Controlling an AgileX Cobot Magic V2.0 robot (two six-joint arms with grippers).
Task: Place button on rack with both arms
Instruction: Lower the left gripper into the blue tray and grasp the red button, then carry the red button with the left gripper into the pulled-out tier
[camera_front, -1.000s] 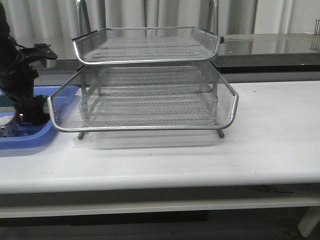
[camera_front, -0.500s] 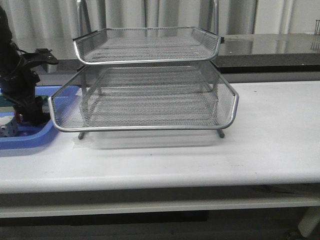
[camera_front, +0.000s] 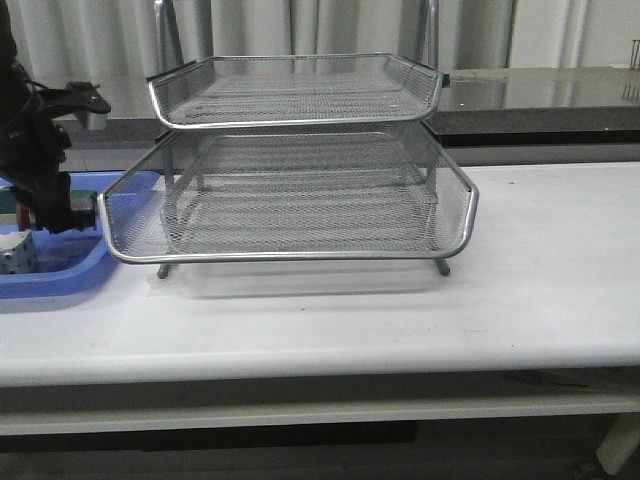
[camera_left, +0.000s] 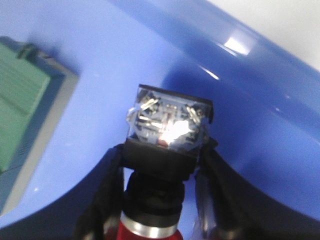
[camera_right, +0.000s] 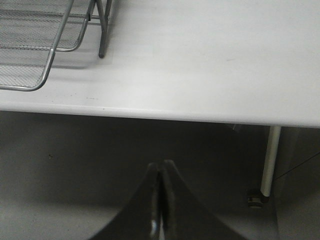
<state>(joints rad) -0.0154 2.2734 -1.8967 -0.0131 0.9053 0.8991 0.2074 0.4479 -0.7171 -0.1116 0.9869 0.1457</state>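
Note:
The button (camera_left: 167, 145) hangs over the blue tray (camera_left: 250, 100), and my left gripper (camera_left: 164, 150) is shut on its black body. Its red cap and silver collar point back toward the wrist, and its clear terminal end points away. In the front view the left gripper (camera_front: 52, 212) sits at the far left, just above the blue tray (camera_front: 60, 275) and beside the rack's left rim. The silver mesh rack (camera_front: 290, 257) stands mid-table. My right gripper (camera_right: 161, 167) is shut on nothing, above and in front of the table edge, and out of the front view.
A green-and-white block (camera_left: 20, 115) lies in the blue tray beside the button. A white cube (camera_front: 18, 253) with dark holes sits in the tray under the left arm. The rack's corner and leg (camera_right: 101, 40) and a table leg (camera_right: 270, 160) show in the right wrist view.
The left arm has hardly moved, but its gripper has closed on the button. The rack has stayed put.

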